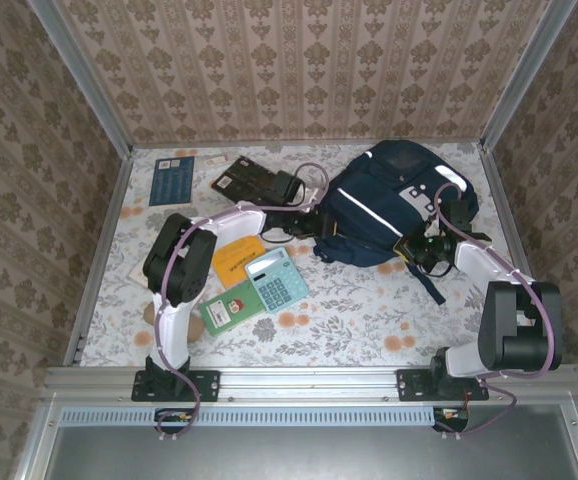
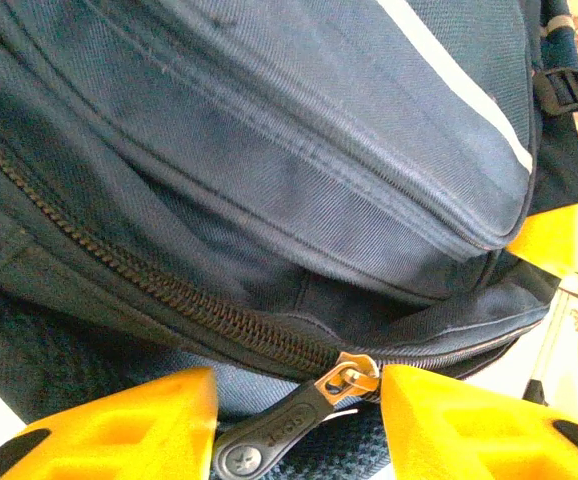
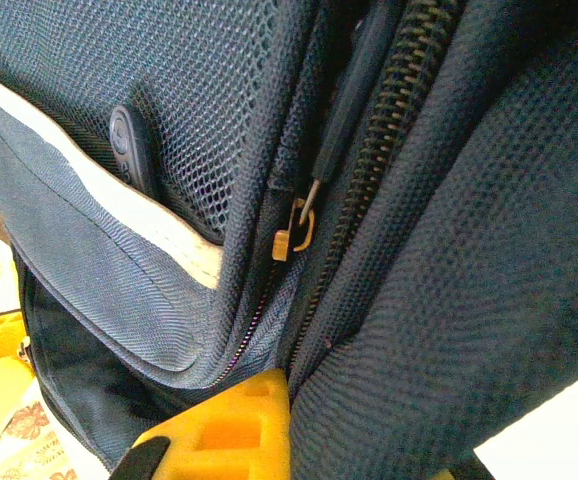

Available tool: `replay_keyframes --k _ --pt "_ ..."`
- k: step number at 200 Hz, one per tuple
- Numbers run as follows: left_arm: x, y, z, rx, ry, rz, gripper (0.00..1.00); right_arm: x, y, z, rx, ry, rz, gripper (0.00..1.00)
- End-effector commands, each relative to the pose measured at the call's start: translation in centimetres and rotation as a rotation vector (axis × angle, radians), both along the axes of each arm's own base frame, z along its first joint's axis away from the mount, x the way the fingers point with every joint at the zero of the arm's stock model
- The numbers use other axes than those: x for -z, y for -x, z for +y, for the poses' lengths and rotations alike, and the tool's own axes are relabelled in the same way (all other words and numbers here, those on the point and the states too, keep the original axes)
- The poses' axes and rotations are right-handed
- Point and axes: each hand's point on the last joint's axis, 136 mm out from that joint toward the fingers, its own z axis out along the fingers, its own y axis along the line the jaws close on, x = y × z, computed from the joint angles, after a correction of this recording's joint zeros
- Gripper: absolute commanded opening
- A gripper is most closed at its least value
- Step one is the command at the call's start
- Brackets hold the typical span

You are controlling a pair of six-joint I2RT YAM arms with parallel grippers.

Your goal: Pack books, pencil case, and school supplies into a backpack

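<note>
Zip pull (image 2: 269,440) sits right btw the L jaws. They stand apart, one yellow finger (image 2: 119,430) each side, not pinching it yet. Its long way runs from the gold slider (image 2: 354,378) down to 8 o'clock, so the tab end lies just beside the finger at 9 o'clock. L arm (image 1: 184,255) is the near one for this zip.

Backpack (image 1: 394,195) lies on the tabletop (image 1: 369,320), at 1 o'clock from the middle. R jaws are together at the bag's 4 o'clock edge, prob. pinching a fold of its cloth; the far finger is hidden.

Calculator (image 1: 277,280), orange book (image 1: 235,258) & green book (image 1: 231,308) lie at 8 o'clock from the bag. Black book (image 1: 249,180) & blue book (image 1: 174,182) lie at 10 o'clock.

Front pocket (image 2: 299,130) bulges over the zip at 12 o'clock & may get in the way.
</note>
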Motion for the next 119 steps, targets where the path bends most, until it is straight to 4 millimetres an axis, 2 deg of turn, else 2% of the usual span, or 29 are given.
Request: replay_keyframes --k 1,43,68,119 --pt "-1.1 2.1 -0.2 0.047 0.045 0.041 0.44 -0.8 -0.2 0.5 -0.044 -0.013 -0.046 0.03" --pt "-1.7 2.8 0.0 0.054 0.065 0.047 0.42 -0.7 -0.1 0.5 -0.042 -0.012 -0.042 0.03" --pt "-1.8 2.9 -0.2 0.05 0.081 0.053 0.34 -0.7 -0.1 0.5 -0.041 -0.01 -0.043 0.04" --pt "-2.1 3.8 0.0 0.073 0.093 0.062 0.38 -0.7 -0.1 0.5 -0.04 -0.012 -0.04 0.04"
